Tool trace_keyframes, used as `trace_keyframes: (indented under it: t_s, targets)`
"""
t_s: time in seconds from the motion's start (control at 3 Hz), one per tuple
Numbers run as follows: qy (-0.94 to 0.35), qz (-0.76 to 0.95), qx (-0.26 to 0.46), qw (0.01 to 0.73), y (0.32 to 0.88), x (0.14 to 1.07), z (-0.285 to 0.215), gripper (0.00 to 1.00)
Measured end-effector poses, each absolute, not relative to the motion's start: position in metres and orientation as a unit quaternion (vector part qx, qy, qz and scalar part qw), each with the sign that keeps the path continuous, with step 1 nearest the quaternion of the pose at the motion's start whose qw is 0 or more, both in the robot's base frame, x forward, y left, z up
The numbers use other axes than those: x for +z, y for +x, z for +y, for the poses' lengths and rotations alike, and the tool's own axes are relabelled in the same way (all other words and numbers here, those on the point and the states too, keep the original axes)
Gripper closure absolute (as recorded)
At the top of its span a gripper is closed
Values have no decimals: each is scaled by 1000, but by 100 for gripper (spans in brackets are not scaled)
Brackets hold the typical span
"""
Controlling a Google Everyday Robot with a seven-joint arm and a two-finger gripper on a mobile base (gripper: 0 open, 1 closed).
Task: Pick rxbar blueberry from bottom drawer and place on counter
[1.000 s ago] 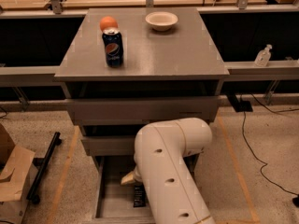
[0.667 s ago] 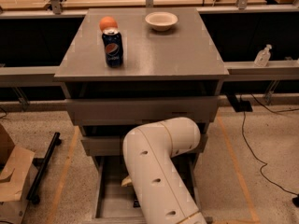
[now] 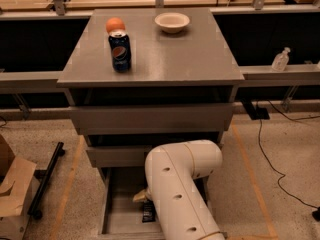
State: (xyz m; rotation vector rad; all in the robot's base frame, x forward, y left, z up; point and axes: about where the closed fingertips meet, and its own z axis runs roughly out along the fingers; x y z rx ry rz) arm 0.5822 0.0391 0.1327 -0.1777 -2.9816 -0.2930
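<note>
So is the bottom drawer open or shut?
Open: the bottom drawer is pulled out, its floor showing, with the tool down inside near the rxbar blueberry.

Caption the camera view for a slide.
Gripper low in the open bottom drawer by the rxbar blueberry; counter holds can and bowl.

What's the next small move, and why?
Probably ease the gripper down onto the rxbar blueberry: the gripper is low inside the open bottom drawer, mostly hidden behind the arm, close to the bar, which lies on the drawer floor.
</note>
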Motion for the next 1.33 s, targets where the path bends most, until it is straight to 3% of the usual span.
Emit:
trace_keyframes:
  t_s: [1.33]
  targets:
    - [-83, -978, -162, 100, 578, 103, 49, 0]
